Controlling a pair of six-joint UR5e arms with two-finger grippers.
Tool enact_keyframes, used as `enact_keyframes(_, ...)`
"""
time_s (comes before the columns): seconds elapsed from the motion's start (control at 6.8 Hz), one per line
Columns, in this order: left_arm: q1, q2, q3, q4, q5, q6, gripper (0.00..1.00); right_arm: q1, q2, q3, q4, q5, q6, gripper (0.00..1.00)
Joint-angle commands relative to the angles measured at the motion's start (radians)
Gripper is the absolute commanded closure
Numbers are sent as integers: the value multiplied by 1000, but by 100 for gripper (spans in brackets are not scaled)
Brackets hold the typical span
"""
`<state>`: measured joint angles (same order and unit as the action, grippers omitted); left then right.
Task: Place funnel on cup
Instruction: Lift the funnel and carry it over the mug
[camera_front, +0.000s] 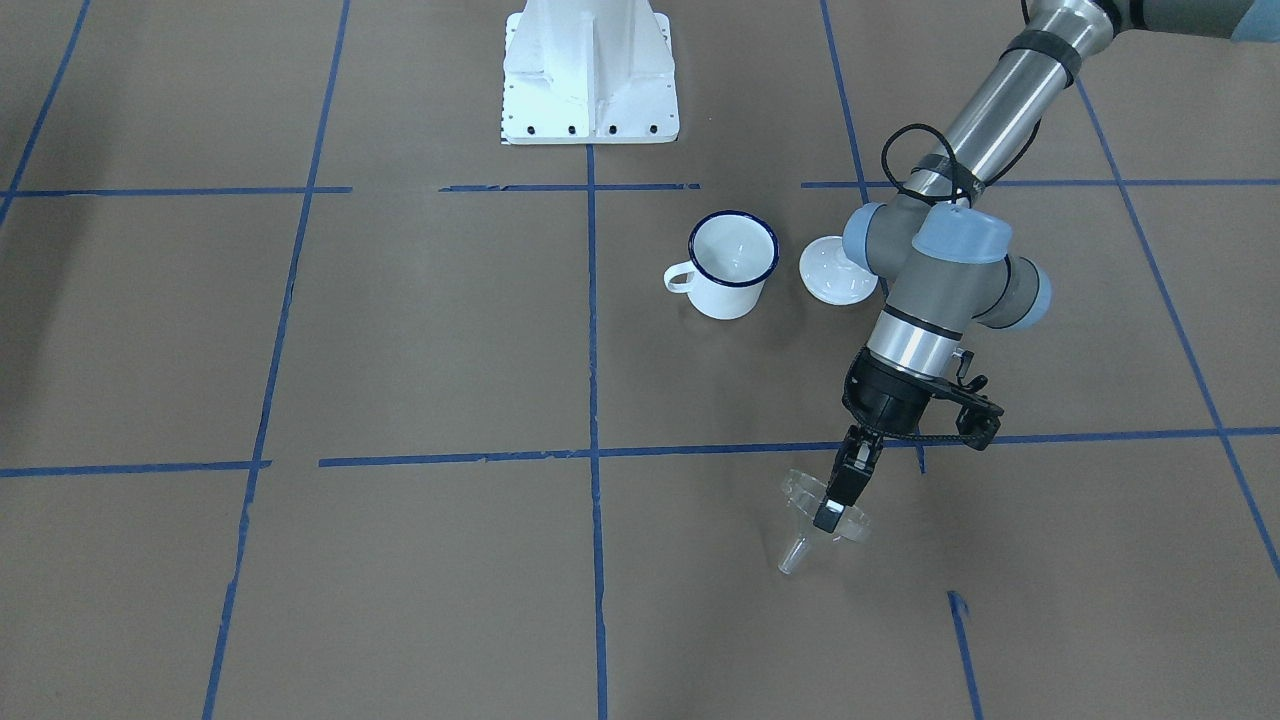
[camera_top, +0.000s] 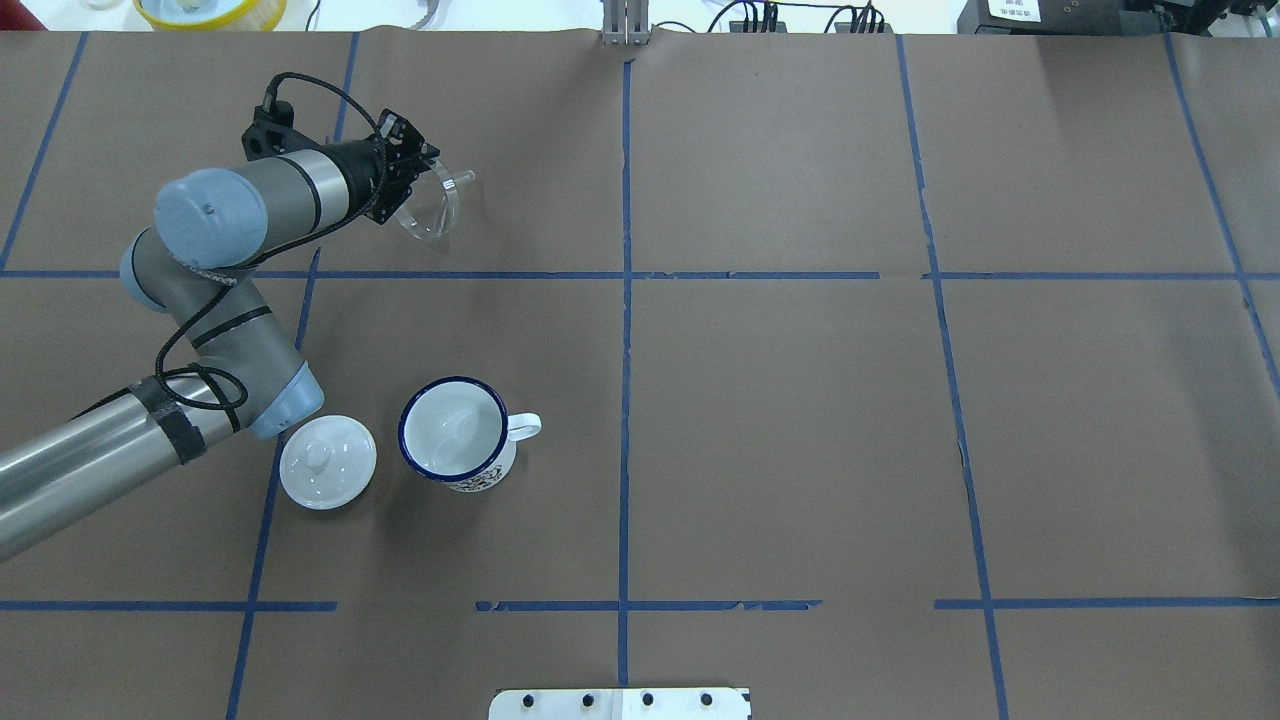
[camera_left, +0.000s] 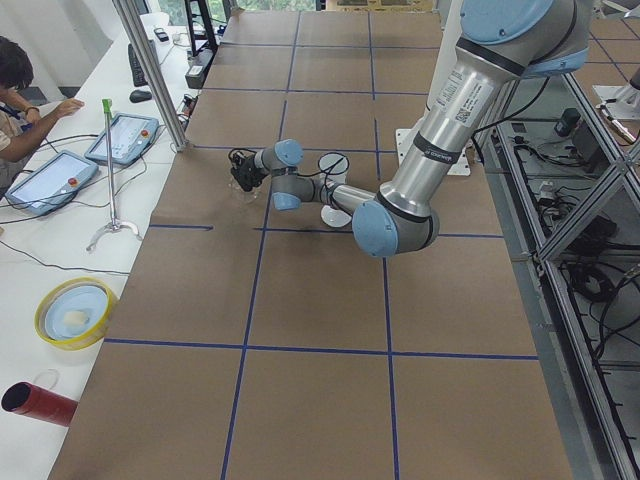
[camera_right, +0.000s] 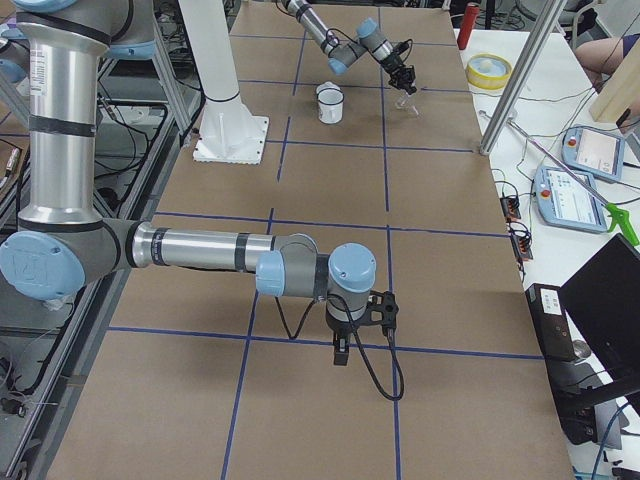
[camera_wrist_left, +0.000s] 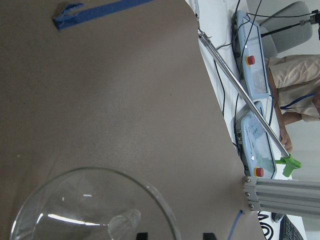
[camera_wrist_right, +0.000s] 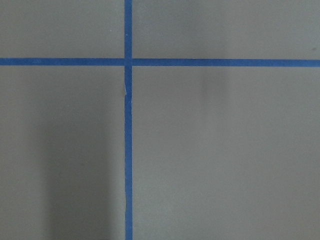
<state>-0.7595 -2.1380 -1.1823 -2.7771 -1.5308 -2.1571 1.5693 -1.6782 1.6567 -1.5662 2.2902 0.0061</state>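
Note:
The clear funnel (camera_front: 806, 505) is tilted, its stem pointing away from the robot, at the far left part of the table (camera_top: 436, 203). My left gripper (camera_front: 832, 512) is closing on the funnel's rim; the funnel rests on the paper. The left wrist view shows the funnel's cone (camera_wrist_left: 95, 210) at the bottom edge. The white mug with a dark-blue rim (camera_front: 733, 262) stands upright and empty nearer the robot (camera_top: 455, 430), well apart from the funnel. My right gripper (camera_right: 340, 352) hangs over bare table far to the right; it is open.
A white domed lid with a knob (camera_top: 328, 462) lies beside the mug, under my left arm's elbow (camera_top: 270, 395). The robot's white base (camera_front: 590, 75) stands at the near side. Operators' tablets and a metal post (camera_wrist_left: 260, 192) are past the table's far edge.

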Motion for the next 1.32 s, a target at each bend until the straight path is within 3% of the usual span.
enact_keyframes(0.0, -17, 1, -57, 2, -5, 40, 100, 0, 0, 0, 0, 0, 0, 0)
enact_keyframes(0.15, -29, 12, -177, 58, -46, 55, 100, 0, 0, 0, 0, 0, 0, 0)
enact_keyframes(0.44, -26, 26, -462, 466, -64, 56, 100, 0, 0, 0, 0, 0, 0, 0)
enact_keyframes(0.74, -20, 9, -685, 942, -200, 56, 100, 0, 0, 0, 0, 0, 0, 0)
enact_keyframes(0.88, -6, -15, -750, 1135, -230, 68, 100, 0, 0, 0, 0, 0, 0, 0)
enact_keyframes(1.18, 69, -104, -775, 1496, -282, 115, 100, 0, 0, 0, 0, 0, 0, 0)
